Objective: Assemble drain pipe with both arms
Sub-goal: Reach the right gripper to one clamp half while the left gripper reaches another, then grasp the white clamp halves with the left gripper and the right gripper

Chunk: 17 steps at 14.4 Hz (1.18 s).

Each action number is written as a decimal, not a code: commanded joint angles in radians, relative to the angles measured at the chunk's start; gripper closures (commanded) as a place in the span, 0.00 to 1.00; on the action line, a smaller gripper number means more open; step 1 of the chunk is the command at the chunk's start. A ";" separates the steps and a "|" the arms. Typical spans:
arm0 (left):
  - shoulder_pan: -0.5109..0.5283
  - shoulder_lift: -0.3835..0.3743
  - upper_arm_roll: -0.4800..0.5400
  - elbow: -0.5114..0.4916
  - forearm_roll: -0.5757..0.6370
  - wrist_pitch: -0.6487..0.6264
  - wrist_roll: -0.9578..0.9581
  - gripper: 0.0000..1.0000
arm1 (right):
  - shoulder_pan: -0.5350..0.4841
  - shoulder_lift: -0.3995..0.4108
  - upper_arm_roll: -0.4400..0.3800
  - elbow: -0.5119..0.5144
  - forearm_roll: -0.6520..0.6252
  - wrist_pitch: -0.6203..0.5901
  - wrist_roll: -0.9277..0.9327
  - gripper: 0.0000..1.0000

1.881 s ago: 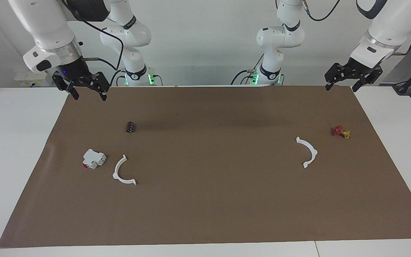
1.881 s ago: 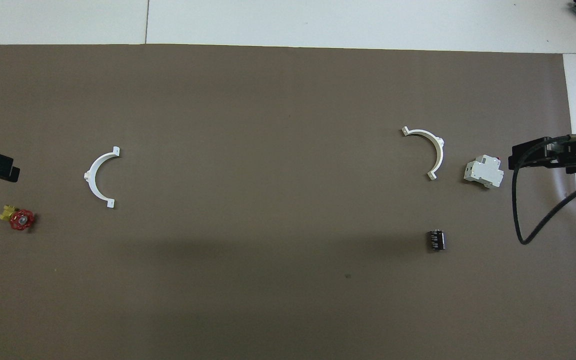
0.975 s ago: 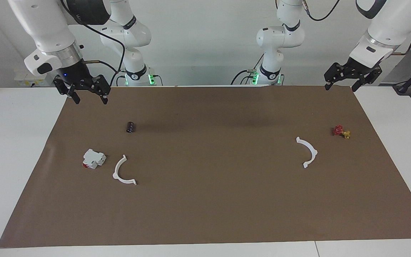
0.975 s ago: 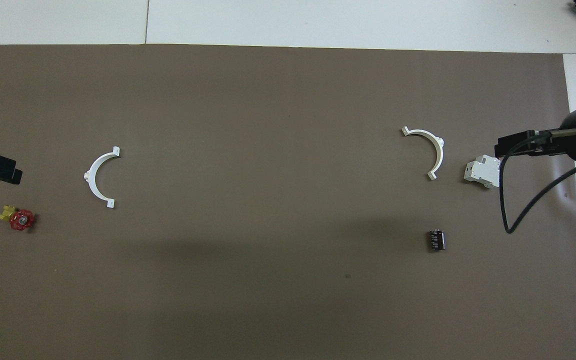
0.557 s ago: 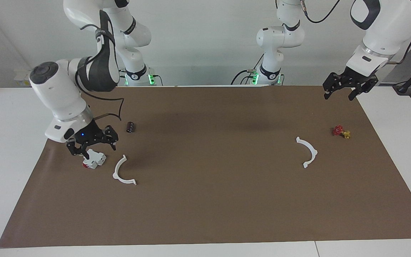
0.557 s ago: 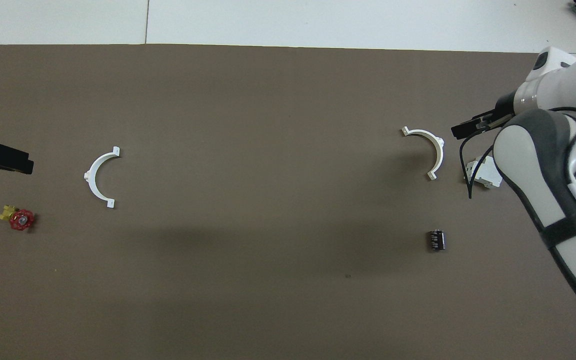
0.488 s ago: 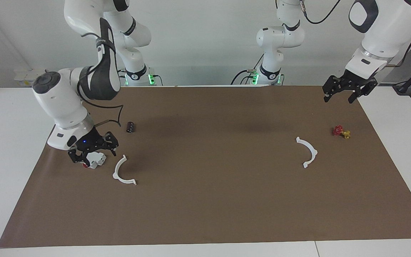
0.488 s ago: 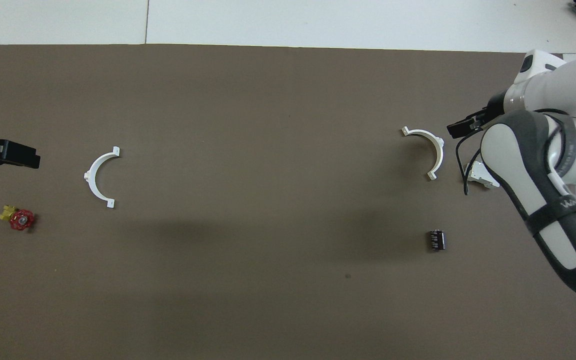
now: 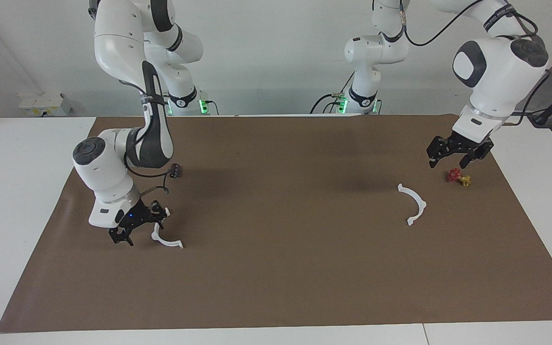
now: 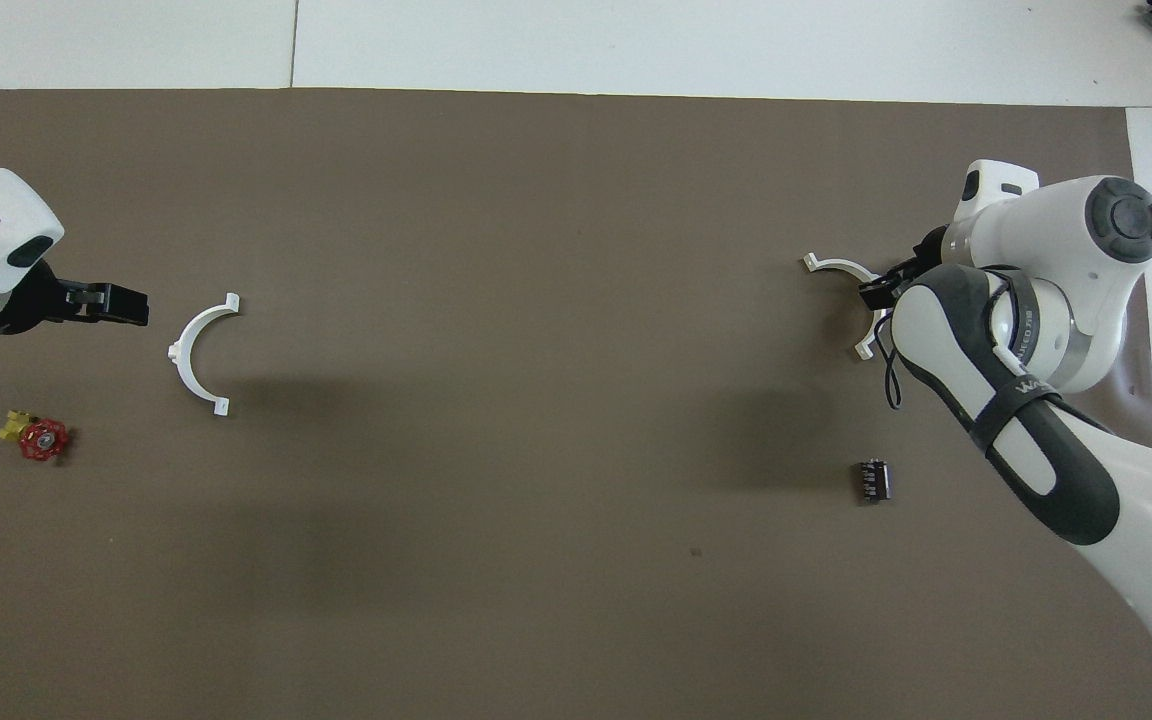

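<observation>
Two halves: the drain pipe lies as separate white arcs on the brown mat (image 9: 281, 278), well apart, one toward each arm's end of the table.
Right-end arc (image 9: 166, 242): its tabbed ends line up roughly from near the robots to far from them, and it opens toward the table's middle.
Right gripper (image 9: 139, 225): low over this arc's middle with its fingers spread and nothing between them; contact cannot be told.
Left-end arc (image 10: 194, 352): its ends also line up near to far, with its open side facing the other arc.
Left gripper (image 9: 454, 158): spread and empty, in the air over the mat between this arc and the red valve (image 9: 457, 177), toward the left arm's end from the arc.
Nearer arm: each arc has its own arm close by; the right one looks further into its reach.
Surface: flat mat, thin flat parts, so probably little edge to pinch.
Room: the dark cylinder (image 9: 175, 170) lies nearer to the robots than the right-end arc, and the middle stretch shows only mat.
</observation>
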<state>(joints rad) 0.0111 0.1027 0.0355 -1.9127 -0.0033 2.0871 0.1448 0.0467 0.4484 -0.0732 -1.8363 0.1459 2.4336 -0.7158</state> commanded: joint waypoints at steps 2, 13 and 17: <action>0.017 0.049 -0.005 -0.082 -0.017 0.142 0.001 0.09 | -0.002 -0.008 0.007 -0.047 0.034 0.059 -0.034 0.22; 0.041 0.189 -0.005 -0.112 -0.034 0.263 -0.010 0.19 | 0.054 -0.078 0.007 -0.043 0.034 -0.036 0.175 1.00; 0.041 0.181 -0.005 -0.135 -0.035 0.249 -0.005 0.26 | 0.178 -0.183 0.001 -0.043 -0.008 -0.168 0.551 1.00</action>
<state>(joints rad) 0.0441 0.3079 0.0358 -2.0111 -0.0214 2.3242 0.1401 0.1718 0.3280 -0.0646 -1.8588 0.1538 2.3257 -0.3201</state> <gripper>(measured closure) 0.238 0.789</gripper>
